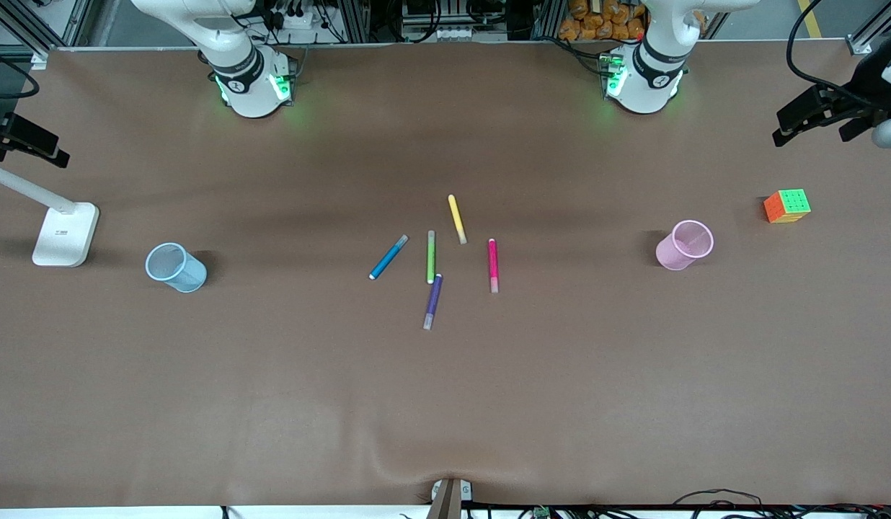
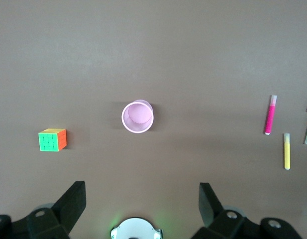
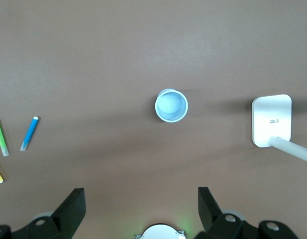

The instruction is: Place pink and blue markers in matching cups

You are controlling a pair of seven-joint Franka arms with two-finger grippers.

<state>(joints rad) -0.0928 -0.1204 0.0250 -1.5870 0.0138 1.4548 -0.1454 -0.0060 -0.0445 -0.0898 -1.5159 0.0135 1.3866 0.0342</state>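
Table cover (image 1: 272, 375): brown, matt, smooth, faintly rippled. Pink cup (image 1: 684, 244) and blue cup (image 1: 175, 267): translucent plastic. Pink marker (image 1: 493, 264), blue marker (image 1: 388, 256): smooth plastic. Puzzle cube (image 1: 786, 205): glossy plastic.

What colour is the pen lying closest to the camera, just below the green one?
Purple, with a pale greyish cap end; the front view shows it best.

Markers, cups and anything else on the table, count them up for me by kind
Markers: 5, blue, green, yellow, pink, purple
Cups: 2, blue cup, pink cup
Puzzle cube: 1
Lamp base: 1
Total: 9
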